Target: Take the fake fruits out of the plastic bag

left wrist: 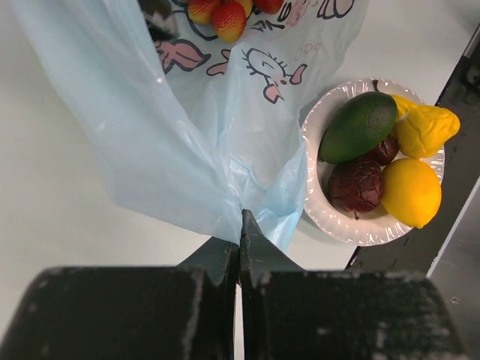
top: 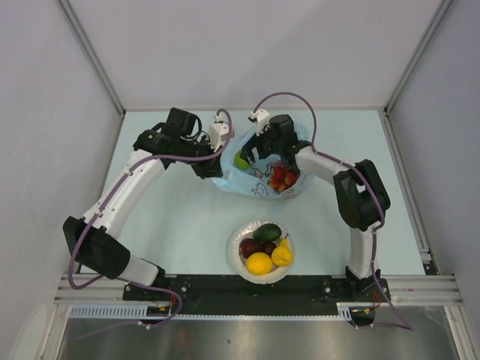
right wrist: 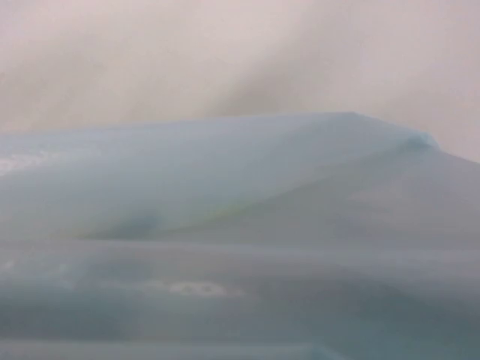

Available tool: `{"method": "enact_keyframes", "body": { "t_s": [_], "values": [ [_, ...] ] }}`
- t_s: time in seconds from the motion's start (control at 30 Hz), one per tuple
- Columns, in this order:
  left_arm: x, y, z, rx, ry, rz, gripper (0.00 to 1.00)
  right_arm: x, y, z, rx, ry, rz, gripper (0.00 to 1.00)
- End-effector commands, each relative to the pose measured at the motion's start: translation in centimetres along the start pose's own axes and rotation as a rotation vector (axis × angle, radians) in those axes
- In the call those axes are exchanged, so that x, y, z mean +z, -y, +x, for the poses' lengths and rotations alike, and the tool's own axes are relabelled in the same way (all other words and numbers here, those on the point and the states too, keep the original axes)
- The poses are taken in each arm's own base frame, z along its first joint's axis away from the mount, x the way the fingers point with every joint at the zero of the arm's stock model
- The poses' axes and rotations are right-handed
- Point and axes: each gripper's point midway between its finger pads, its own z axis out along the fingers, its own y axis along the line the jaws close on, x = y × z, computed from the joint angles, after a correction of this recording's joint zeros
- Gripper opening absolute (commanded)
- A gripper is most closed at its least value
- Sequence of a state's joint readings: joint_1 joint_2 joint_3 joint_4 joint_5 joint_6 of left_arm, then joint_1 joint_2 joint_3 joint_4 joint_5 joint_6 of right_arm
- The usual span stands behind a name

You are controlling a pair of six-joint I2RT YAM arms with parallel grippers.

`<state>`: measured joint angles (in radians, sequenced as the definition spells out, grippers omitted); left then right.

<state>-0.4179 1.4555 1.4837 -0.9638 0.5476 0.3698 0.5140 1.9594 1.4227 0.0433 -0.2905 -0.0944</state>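
The light-blue plastic bag (top: 259, 184) lies at the table's middle back. My left gripper (top: 217, 166) is shut on its left edge; in the left wrist view the jaws (left wrist: 241, 219) pinch the film of the bag (left wrist: 187, 135) and hold it up. My right gripper (top: 253, 154) reaches into the bag's mouth, its fingers hidden. A green apple (top: 240, 160) and strawberries (top: 283, 177) are in the bag. The right wrist view shows only blurred blue bag film (right wrist: 240, 225). An avocado (left wrist: 358, 126), a lemon (left wrist: 411, 192), a dark red fruit (left wrist: 355, 184) and a yellow bumpy fruit (left wrist: 426, 129) lie in the bowl.
The white bowl (top: 234, 261) stands near the front edge between the arm bases, its rim (left wrist: 330, 217) close to the bag's lower corner. The black base rail (top: 247, 289) runs along the near edge. Grey walls enclose the table at left, right and back.
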Motion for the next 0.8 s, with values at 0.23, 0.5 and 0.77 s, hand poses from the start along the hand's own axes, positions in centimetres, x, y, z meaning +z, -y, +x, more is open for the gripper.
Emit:
{"method": "enact_keyframes", "body": {
  "t_s": [0.23,0.5,0.77],
  "values": [
    [-0.9,0.4,-2.3,0.048,0.041,0.031,0.00,6.3,1.8,1.3,0.113,-0.034,0.067,1.00],
    [-0.2,-0.4,-1.7,0.037,0.028,-0.004,0.00,5.0,1.9,-0.5,0.054,-0.009,0.031,0.67],
    [1.1,-1.4,-2.9,0.021,0.047,0.003,0.00,-0.9,-1.4,-3.9,0.009,-0.039,-0.076,0.49]
  ]
}}
